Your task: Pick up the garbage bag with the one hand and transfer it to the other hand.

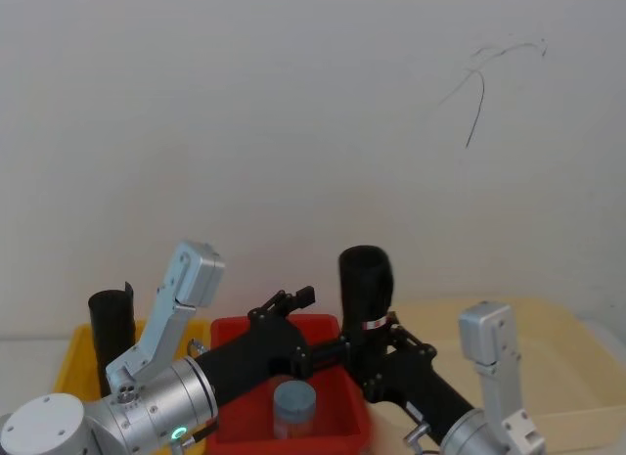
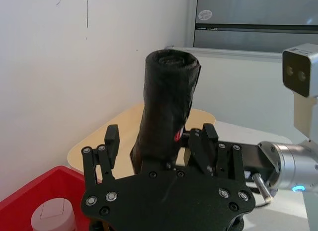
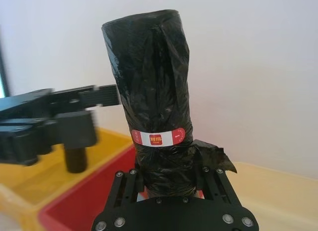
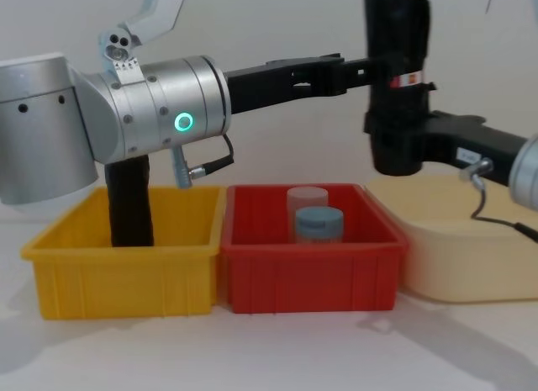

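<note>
The right hand [image 3: 169,174], slim and black on a silver wrist, pinched the base of a tall black plastic garbage bag roll [image 3: 149,77] with a red-and-white label, its long axis upright above a red plastic bin [image 4: 311,277]. The left hand [image 2: 160,135], fingers spread, flanked the roll higher up from the opposite side, apparently free to withdraw.

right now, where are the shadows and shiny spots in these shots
Chest view: soft shadows lie on the table before the yellow bin and red bin, and the green ring behind the left gripper glows. Right wrist view: light sheens off the garbage bag in the right gripper.
</note>
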